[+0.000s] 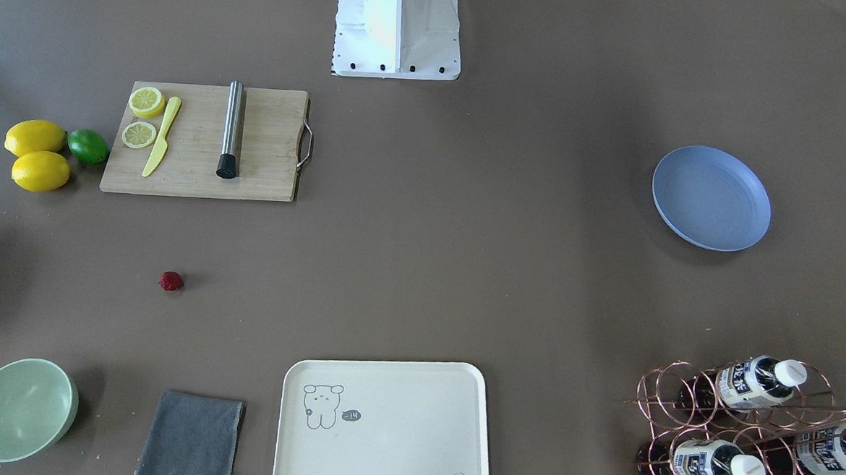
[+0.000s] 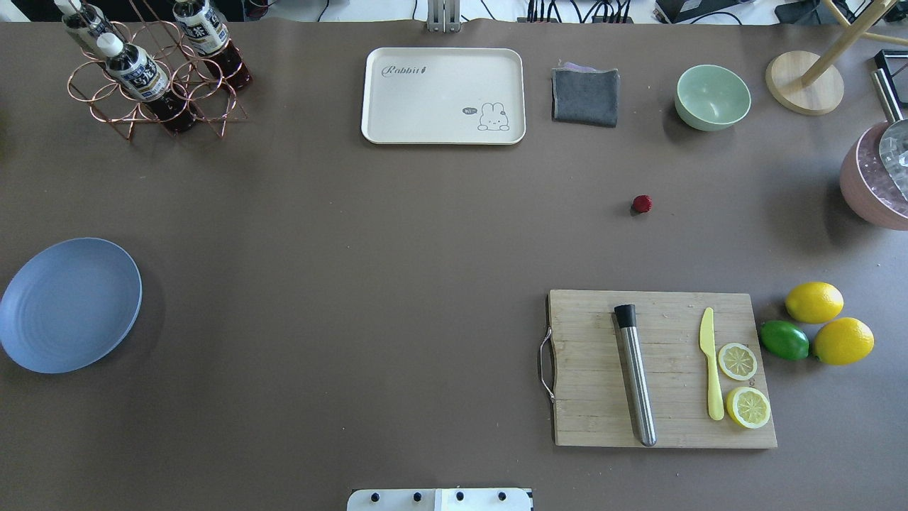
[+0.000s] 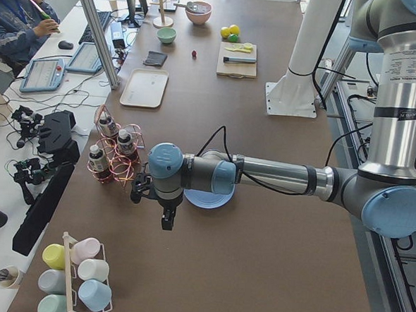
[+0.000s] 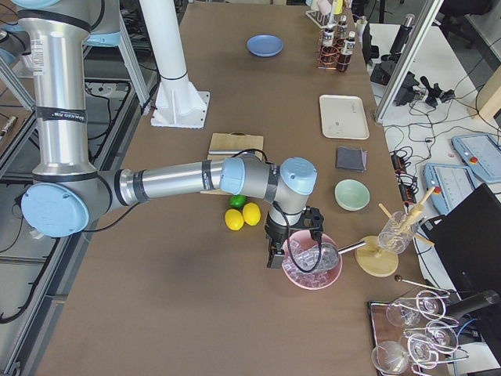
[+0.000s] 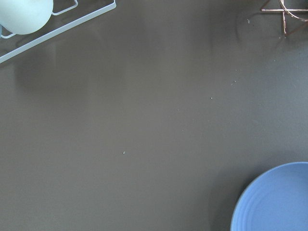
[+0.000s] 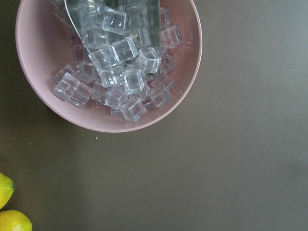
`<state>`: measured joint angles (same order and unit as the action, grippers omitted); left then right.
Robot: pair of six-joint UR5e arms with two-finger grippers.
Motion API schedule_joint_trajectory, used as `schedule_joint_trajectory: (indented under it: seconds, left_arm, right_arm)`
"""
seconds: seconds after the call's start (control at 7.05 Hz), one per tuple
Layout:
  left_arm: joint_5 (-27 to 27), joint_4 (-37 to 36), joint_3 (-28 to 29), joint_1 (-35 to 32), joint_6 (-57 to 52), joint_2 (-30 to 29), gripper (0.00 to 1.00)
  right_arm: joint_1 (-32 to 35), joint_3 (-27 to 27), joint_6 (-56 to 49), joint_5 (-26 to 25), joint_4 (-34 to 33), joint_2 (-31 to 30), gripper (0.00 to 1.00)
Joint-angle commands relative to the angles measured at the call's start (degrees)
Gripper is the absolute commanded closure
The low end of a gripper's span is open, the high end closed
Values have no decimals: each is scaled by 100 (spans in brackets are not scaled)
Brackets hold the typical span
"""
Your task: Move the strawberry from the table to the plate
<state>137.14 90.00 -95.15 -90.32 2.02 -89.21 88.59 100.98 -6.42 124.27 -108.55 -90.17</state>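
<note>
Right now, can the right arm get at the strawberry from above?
Probably yes. The strawberry lies alone on bare table on that arm's side, apart from the cutting board and green bowl. The right gripper hangs by the pink bowl.

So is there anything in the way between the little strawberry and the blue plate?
No. In the overhead view only bare table lies between the strawberry and the plate.

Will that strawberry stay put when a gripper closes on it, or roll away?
The strawberry looks roundish and lies free on the flat table, so an off-centre nudge would probably roll it. It is far smaller than the lemons, so likely light. Its seemingly bumpy skin may help grip.
</note>
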Motion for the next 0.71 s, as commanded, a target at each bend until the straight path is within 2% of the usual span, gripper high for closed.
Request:
schedule_joint_trajectory:
  seconds: [0.0, 0.57]
  left_arm:
    - [-3, 9, -30, -3, -9, 9, 0]
    - [-11, 0, -118, 6, -9, 70, 0]
  right_arm:
    - [0, -8, 0, 0, 0, 0, 0]
    - [0, 0, 0, 0, 0, 0, 0]
